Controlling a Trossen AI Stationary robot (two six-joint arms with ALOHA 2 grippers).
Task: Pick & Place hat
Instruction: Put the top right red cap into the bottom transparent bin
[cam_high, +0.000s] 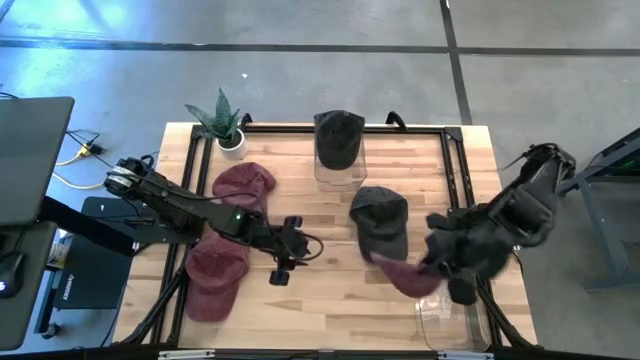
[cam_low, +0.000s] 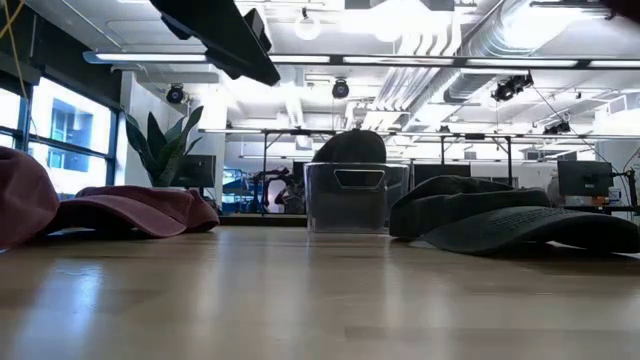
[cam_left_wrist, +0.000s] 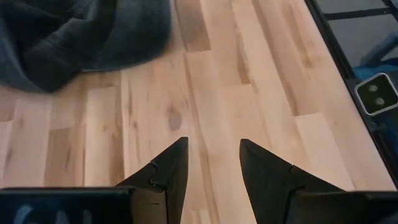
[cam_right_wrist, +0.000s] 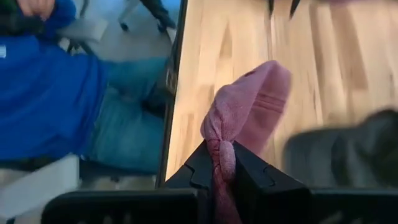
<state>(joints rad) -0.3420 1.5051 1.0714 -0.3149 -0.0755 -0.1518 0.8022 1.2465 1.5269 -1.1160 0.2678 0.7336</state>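
My right gripper is over the table's near right part, shut on a maroon hat that shows in the right wrist view as a bunched pink-red cloth. My left gripper hovers open over bare wood near the table's middle, with nothing between its fingers. Two more maroon hats lie on the left side. One dark hat lies at the middle right. Another dark hat sits on top of a clear container at the far edge. My right gripper pinches a gathered fold of the maroon hat's cloth between its two fingers. The fingers slant downward. The rest of the hat reaches out past the fingertips and hangs above the tabletop; no part of it shows resting on the wood.
A second clear container stands at the near right corner, just beside the held hat. A potted plant stands at the far left corner. A black frame rail runs along the table's right side. A person in blue sits beyond the table edge.
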